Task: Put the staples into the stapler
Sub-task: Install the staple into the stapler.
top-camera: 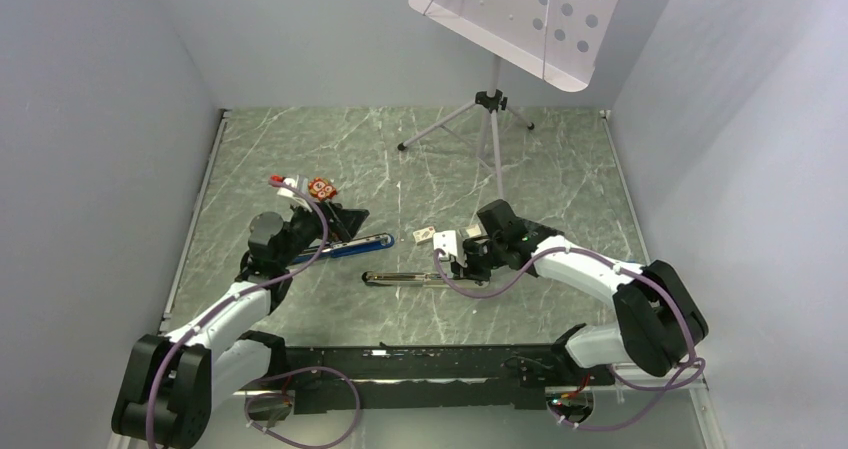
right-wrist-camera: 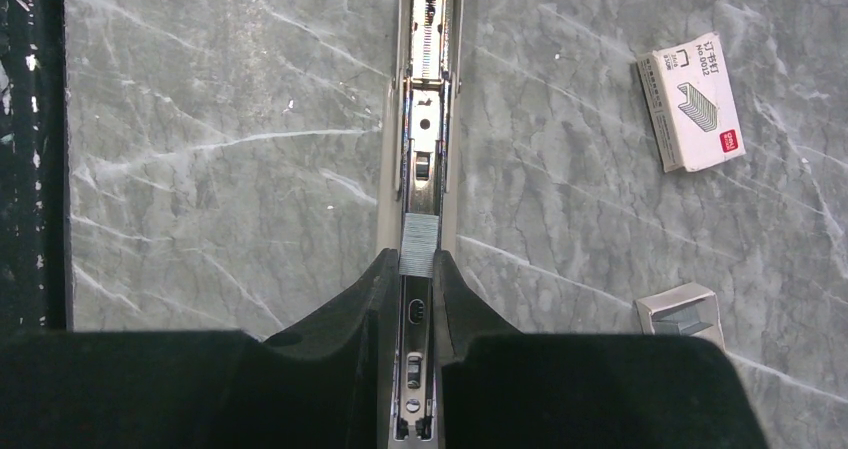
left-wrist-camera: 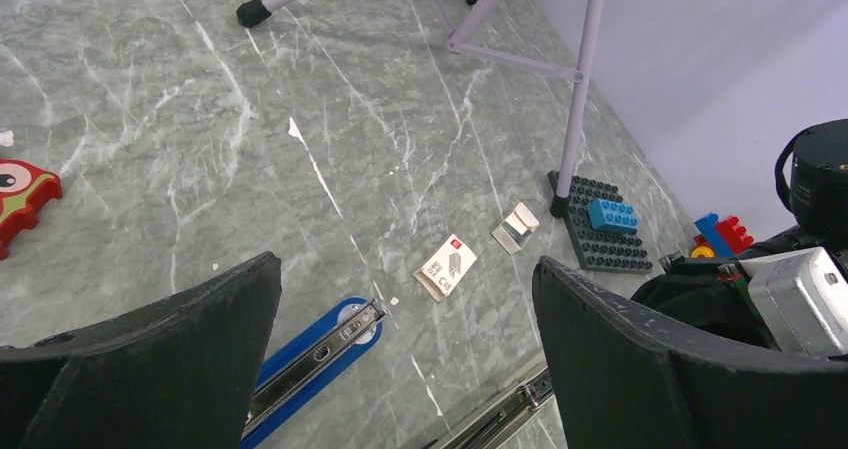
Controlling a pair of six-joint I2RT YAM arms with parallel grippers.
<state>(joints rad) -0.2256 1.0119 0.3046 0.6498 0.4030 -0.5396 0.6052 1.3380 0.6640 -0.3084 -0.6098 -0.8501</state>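
In the right wrist view my right gripper is shut on the staples, a small silver-grey block pinched at the fingertips. The block sits right over the open channel of the silver stapler, which lies opened flat and runs straight away from the fingers. In the top view this stapler lies at table centre with the right gripper at its right end. My left gripper is open and empty, hovering above a blue stapler, which also lies open.
A white staple box and its small open tray lie behind the silver stapler. A dark brick baseplate with coloured bricks, a red toy and a tripod stand are further back.
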